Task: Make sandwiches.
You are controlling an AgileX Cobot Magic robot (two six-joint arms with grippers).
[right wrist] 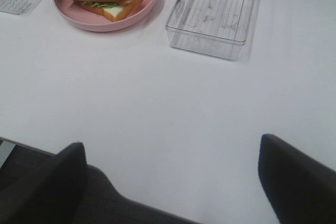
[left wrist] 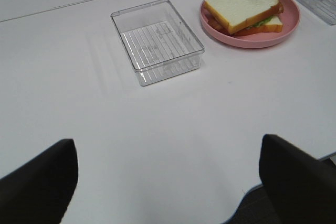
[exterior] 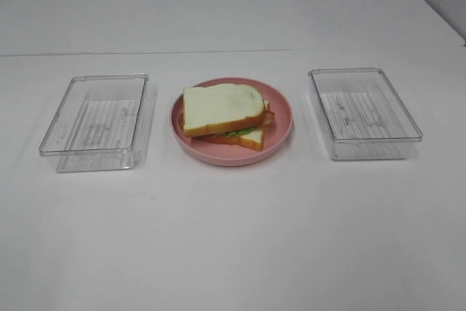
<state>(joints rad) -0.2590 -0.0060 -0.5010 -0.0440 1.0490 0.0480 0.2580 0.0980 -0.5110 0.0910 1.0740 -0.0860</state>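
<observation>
We are looking at a white table [exterior: 233, 238] with the sandwich [exterior: 224, 115] sitting on a pink plate [exterior: 280, 132] in the middle. Its top slice is lying skewed over the bottom slice, with green lettuce and brown bacon showing at the edges between them. 2 clear plastic boxes are flanking the plate: the left box [exterior: 96, 123] and the right box [exterior: 364, 113], each near the plate without touching it, and both are showing only their ribbed floors. Our left gripper [left wrist: 168, 182] is hanging over the near edge of the table, fingers spread wide and holding nothing. Our right gripper [right wrist: 173, 182] is doing likewise at the near edge, fingers wide apart and holding nothing, well away from the sandwich.
</observation>
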